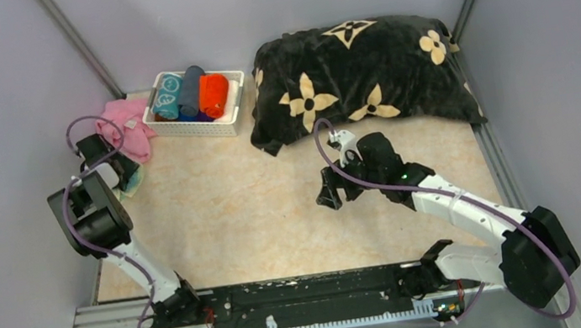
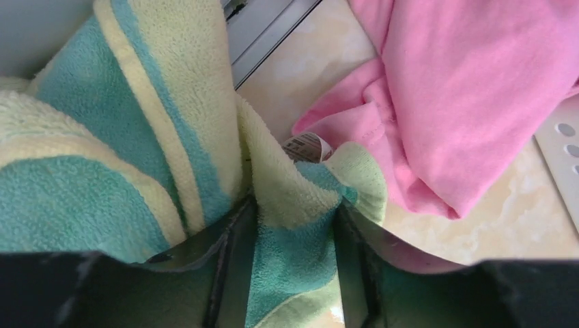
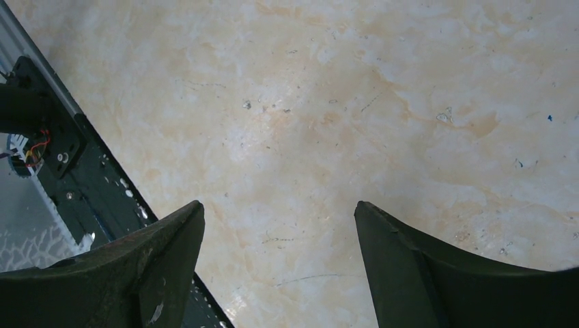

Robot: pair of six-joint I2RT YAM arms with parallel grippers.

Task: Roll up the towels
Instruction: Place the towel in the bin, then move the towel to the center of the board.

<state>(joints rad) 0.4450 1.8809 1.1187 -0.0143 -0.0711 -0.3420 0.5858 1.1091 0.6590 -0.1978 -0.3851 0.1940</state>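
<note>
My left gripper [image 1: 118, 168] is at the table's far left and is closing on the pale yellow towel with teal patches [image 1: 134, 183]. In the left wrist view the towel [image 2: 102, 157] bunches up between and over the jaws of my left gripper [image 2: 295, 210]. The teal towel with pale circles [image 1: 168, 95] and the orange-red towel [image 1: 213, 94] lie rolled in the white basket [image 1: 189, 130]. My right gripper [image 1: 338, 193] hangs open and empty over bare table; it also shows in the right wrist view [image 3: 276, 208].
A pink cloth [image 1: 128, 126] lies crumpled by the basket's left side, right beside the pale yellow towel [image 2: 471, 96]. A dark grey roll [image 1: 192, 90] sits in the basket. The big black flowered cushion [image 1: 360, 74] fills the back right. Grey walls enclose the table.
</note>
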